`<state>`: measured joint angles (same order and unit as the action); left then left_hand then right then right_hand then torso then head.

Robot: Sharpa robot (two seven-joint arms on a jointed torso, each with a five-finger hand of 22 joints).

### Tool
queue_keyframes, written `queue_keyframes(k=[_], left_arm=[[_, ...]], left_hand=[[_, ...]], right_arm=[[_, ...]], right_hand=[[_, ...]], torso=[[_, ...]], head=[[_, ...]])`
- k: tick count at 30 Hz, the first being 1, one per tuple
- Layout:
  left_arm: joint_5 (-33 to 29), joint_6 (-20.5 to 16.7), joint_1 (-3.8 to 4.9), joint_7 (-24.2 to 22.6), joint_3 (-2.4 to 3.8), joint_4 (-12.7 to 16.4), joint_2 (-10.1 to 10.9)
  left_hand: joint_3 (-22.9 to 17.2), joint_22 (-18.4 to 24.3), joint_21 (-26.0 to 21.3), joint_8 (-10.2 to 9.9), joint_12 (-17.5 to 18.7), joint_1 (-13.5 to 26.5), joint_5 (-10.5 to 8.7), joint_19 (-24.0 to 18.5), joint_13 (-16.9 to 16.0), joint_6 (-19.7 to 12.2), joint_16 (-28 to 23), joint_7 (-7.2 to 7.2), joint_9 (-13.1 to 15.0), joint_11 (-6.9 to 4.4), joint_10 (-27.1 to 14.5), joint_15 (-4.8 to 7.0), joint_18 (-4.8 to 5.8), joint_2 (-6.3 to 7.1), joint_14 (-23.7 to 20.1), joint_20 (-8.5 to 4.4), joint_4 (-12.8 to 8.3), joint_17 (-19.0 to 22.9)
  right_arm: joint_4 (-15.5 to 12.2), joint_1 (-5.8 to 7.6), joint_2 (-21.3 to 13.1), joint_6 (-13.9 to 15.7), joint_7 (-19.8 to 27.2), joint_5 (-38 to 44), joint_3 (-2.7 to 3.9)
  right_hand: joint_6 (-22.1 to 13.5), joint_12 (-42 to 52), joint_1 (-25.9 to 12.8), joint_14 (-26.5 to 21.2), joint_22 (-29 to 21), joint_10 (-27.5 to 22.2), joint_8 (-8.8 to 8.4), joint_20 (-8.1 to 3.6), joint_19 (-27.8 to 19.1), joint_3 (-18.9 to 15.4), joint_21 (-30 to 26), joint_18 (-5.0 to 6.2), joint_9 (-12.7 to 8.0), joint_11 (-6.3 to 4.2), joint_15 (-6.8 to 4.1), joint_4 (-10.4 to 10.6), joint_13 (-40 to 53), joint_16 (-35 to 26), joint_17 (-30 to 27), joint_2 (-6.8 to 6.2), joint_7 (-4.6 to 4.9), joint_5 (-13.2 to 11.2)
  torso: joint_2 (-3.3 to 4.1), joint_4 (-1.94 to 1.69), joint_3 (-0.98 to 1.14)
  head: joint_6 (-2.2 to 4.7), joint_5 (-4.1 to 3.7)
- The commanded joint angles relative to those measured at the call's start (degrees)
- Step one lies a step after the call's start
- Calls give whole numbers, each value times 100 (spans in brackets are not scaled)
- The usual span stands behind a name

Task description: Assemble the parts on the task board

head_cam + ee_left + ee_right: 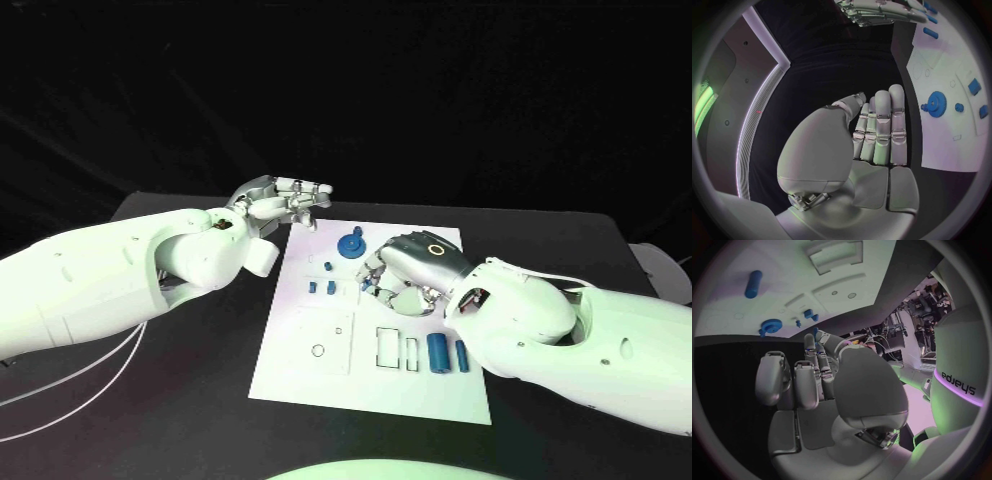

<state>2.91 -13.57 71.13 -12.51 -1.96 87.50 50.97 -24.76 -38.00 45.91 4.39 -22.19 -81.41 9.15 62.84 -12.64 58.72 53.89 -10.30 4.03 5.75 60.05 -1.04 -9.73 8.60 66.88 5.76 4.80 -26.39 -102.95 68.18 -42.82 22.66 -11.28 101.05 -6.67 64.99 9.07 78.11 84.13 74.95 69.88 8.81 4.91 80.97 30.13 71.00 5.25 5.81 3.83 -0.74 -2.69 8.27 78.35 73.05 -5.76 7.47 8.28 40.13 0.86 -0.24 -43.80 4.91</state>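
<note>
The white task board (pixel 325 350) lay in the middle of the black surface (pixel 173 400). A blue gear (pixel 352 243) stood near its far edge, small blue parts (pixel 330 287) sat mid-board, and two blue cylinders (pixel 438 352) lay side by side near rectangular recesses (pixel 389 348) at the near right. The right hand (pixel 407 268) hung low over the board's middle, palm down, fingers (pixel 378 285) curled toward the small parts; they most likely held one. The left hand (pixel 284 198) hovered beyond the board's far left corner, fingers (pixel 881 125) straight, close together, holding nothing.
</note>
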Motion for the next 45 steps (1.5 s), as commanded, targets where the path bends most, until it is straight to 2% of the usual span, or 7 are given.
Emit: queue_keyframes(k=[1,4,9,15,30,35,45], left_arm=[[-75,162,-1,-53,3,-83,-118],[-88,172,-1,-61,4,-141,-218],[-97,183,0,-63,4,-183,-317],[-100,202,1,-60,5,-187,-357],[-101,217,2,-35,5,-181,-349],[-101,223,2,-30,5,-179,-347],[-101,227,2,-24,5,-172,-332]], left_hand=[[15,12,-29,-23,-31,-32,-12,-3,6,-43,-29,6,-2,5,-46,-17,-80,20,-41,35,-26,12],[15,12,-30,-23,-32,-31,-12,-4,6,-43,-30,6,-2,5,-46,-17,-80,20,-41,35,-26,12],[15,12,-30,-23,-32,-31,-12,-4,6,-43,-30,6,-2,5,-46,-17,-80,20,-41,35,-26,12],[16,15,-36,-20,-38,-35,-11,-5,5,-46,-34,8,-1,4,-49,-19,-81,18,-43,37,-30,15],[19,18,-40,-20,-39,-36,-12,-7,7,-52,-37,7,-1,5,-56,-19,-82,23,-47,38,-34,18],[19,18,-40,-20,-39,-36,-12,-7,7,-52,-37,7,-1,5,-56,-19,-82,23,-47,38,-34,18],[19,18,-40,-20,-39,-36,-12,-7,7,-52,-37,7,-1,5,-56,-19,-82,23,-47,38,-34,18]], right_arm=[[85,-116,160,-32,156,11,-12],[197,-258,321,-57,201,49,-22],[431,-467,561,-113,257,108,-36],[670,-619,715,-169,263,156,-46],[868,-683,785,-191,282,174,-49],[947,-696,819,-194,309,172,-49],[998,-724,846,-229,334,163,-50]], right_hand=[[-11,-35,-51,299,446,-22,7,2,6,-2,-40,-102,4,-22,-25,-27,-5,36,-1,-5,18,-4],[-11,-35,-52,298,444,-22,7,2,4,-2,-43,-101,4,-22,-24,-27,-6,36,-2,-5,18,-3],[-13,-38,-56,298,443,-24,4,3,2,-1,-48,-100,4,-21,-23,-27,-6,37,-2,-5,19,0],[-17,-42,-62,299,436,-29,0,4,-6,-1,-62,-97,3,-19,-22,-28,-7,43,7,-5,21,3],[-25,-50,-74,298,438,-35,-7,6,-7,-1,-63,-97,3,-16,-19,-29,-8,44,4,-4,24,3],[-26,-52,-77,298,444,-36,-9,7,-2,-4,-53,-99,3,-16,-18,-32,-8,45,5,-9,24,4],[-25,-53,-81,297,447,-36,-11,8,-1,-6,-49,-100,4,-16,-17,-35,-8,41,-2,-13,24,5]], torso=[[-23,-44,-45],[-35,-54,-49],[-32,-51,-71],[-34,-61,-65],[-37,-51,-57],[-35,-50,-56],[-34,-53,-57]], head=[[-86,176],[-124,253],[-165,366],[-184,476],[-253,610],[-232,615],[-266,624]])
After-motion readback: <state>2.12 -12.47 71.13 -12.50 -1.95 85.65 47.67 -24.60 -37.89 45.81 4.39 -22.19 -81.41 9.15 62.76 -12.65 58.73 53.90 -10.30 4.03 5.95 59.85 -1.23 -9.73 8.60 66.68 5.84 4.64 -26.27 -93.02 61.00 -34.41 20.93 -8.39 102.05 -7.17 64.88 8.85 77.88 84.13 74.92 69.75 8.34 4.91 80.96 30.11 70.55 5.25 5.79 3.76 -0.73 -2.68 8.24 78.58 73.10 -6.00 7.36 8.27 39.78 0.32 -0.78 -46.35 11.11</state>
